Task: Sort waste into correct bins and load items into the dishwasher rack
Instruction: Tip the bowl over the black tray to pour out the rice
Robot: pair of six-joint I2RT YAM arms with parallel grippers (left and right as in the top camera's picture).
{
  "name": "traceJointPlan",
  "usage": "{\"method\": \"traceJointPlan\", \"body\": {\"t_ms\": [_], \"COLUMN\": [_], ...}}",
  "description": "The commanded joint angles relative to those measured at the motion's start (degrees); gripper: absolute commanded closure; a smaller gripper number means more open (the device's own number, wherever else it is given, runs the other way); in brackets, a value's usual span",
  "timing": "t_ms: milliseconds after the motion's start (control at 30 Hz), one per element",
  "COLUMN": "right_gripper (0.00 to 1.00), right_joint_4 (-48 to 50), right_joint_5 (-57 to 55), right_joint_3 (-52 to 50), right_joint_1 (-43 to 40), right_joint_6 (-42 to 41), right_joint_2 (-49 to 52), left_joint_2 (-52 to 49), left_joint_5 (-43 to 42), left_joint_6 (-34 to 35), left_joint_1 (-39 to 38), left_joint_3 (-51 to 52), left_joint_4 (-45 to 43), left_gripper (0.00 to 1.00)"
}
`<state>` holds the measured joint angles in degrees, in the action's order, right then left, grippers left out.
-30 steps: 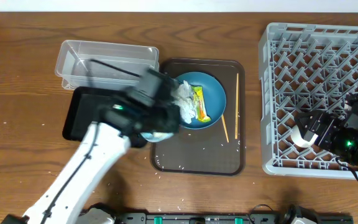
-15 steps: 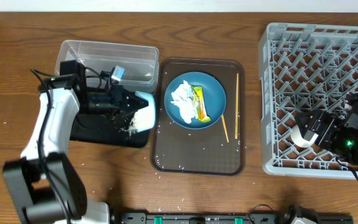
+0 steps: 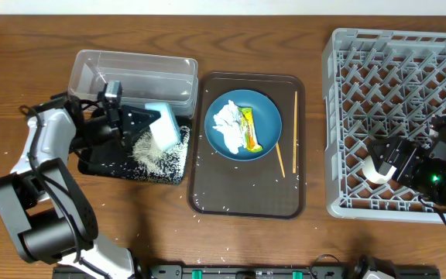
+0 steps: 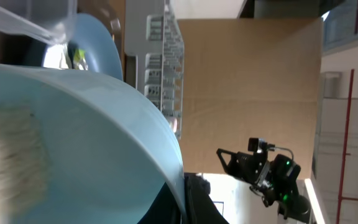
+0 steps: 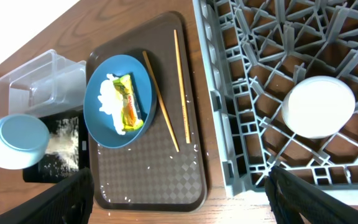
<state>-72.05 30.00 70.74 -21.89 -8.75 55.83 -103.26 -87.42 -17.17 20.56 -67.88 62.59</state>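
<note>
I'm tipping rice [image 3: 159, 153] from the bowl [image 3: 163, 130], clamped in my left pincer [image 3: 147, 124], onto the black tray [image 3: 101, 160]; next, shake it empty and carry it to the rack [image 3: 347, 46], where my right pincer [image 5: 180, 186] waits apart

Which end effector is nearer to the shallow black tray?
Left. The left end effector holds a pale blue bowl tipped directly above the black tray. The right end effector is far away, over the dishwasher rack at the opposite side.
</note>
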Motion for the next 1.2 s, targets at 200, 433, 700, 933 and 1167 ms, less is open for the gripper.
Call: {"method": "traceJointPlan", "body": {"t_ms": [200,433,700,933,1167], "right_gripper": [0.12,0.12,0.12,0.12,0.12], "right_joint_4": [0.1,0.1,0.1,-0.1,0.2], "right_joint_5": [0.2,0.2,0.2,0.3,0.4], "right_joint_3": [0.7,0.7,0.7,0.7,0.7], "right_joint_1": [0.5,0.5,0.5,0.5,0.5], "right_joint_6": [-0.6,-0.6,-0.6,-0.6,-0.6], "right_joint_2": [-0.1,-0.1,-0.1,-0.1,-0.1], "left_joint_2": [0.1,0.1,0.1,0.4,0.6], "left_joint_5": [-2.7,-2.7,1.6,-0.1,-2.4], "left_joint_6": [-6.4,-7.3,-2.8,-10.8,-17.6], "left_joint_1": [0.5,0.7,0.7,0.5,-0.7], "left_joint_3": [2.9,3.7,3.7,3.7,4.8], "left_joint_4": [0.0,-0.5,-0.8,3.8,8.9], "left_gripper": [0.94,0.94,0.94,0.94,0.94]}}
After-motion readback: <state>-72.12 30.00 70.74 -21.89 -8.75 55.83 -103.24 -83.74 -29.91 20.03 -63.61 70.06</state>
